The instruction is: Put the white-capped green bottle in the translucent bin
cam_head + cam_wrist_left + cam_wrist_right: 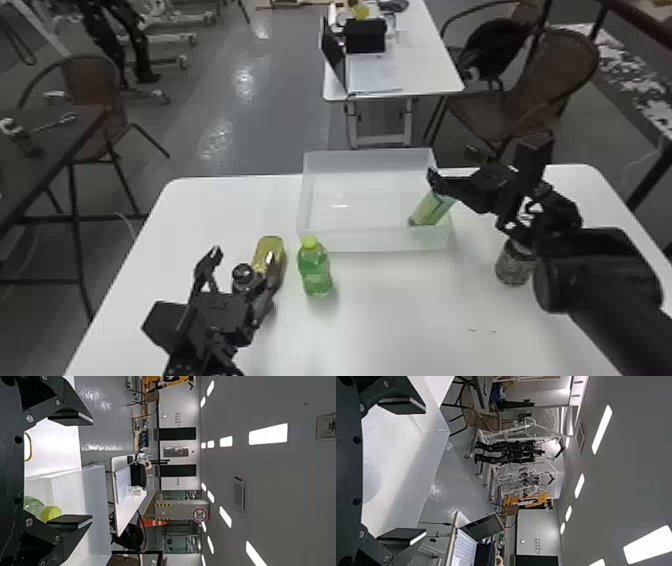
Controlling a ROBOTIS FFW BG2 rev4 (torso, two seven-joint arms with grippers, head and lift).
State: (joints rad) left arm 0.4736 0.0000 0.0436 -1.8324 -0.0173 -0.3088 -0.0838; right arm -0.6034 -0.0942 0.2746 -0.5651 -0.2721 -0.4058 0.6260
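In the head view a pale green bottle [431, 209] leans inside the translucent bin [370, 241], at its right side; its upper end is behind a finger of my right gripper [484, 162], so its cap is hidden. That gripper is open over the bin's right edge, and the right wrist view shows my right gripper [421, 471] with nothing between its fingers. At the table's left my left gripper [243, 259] stands open. My left gripper [91, 471] has its fingers wide apart in the left wrist view.
A green bottle [315, 270] with a yellow-green cap stands before the bin's front left corner. Left of it are a yellow item [267, 252] and a round dark-topped item [243, 274], close by my left gripper. A brownish container [514, 266] stands beneath the right arm.
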